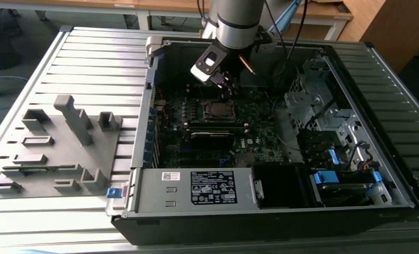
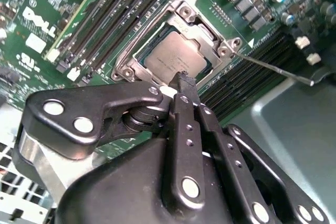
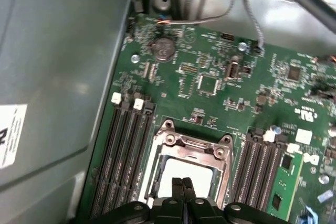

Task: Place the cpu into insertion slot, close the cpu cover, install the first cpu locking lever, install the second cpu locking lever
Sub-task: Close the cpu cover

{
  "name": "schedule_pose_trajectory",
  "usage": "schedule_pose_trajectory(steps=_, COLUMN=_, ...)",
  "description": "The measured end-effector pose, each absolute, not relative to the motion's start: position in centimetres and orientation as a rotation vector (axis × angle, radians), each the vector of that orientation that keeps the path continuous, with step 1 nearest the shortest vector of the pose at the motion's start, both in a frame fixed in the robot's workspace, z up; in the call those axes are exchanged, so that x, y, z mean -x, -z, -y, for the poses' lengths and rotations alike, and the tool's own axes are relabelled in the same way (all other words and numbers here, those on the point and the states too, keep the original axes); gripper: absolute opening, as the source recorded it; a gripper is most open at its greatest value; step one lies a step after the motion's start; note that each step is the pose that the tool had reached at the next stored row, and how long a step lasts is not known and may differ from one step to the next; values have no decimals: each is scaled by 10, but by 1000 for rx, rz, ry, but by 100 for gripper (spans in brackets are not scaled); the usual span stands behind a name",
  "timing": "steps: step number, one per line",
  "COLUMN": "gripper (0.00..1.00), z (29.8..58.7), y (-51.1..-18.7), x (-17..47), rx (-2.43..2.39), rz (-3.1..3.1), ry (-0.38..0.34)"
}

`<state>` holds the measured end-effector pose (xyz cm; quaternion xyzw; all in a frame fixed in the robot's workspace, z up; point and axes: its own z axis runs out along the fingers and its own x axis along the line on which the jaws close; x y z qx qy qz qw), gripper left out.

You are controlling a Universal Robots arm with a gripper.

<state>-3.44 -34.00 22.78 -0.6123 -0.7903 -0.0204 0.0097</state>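
Lying inside flat cpu cover (image 2: 157,32) — cpu (image 2: 176,59) | pincer (image 2: 184,80) closed, over it

Dull grey metal cpu (image 2: 176,59), shinier silvery metal cpu cover (image 2: 142,45), matt black tool (image 2: 182,80).

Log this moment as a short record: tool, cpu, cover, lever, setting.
tool: tool shut, holding nothing, tip at the socket's edge; contact unclear
cpu: cpu seated in the socket, metal top showing
cover: cpu cover lying flat, framing the cpu
lever: locking lever, a thin rod sticking out from a socket corner
setting: open computer case on a slatted table
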Motion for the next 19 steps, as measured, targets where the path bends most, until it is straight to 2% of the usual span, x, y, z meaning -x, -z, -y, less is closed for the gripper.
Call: schedule_pose_trajectory(steps=19, gripper=11, z=340, y=-227, x=34, rx=1607, rz=2671, ry=60)
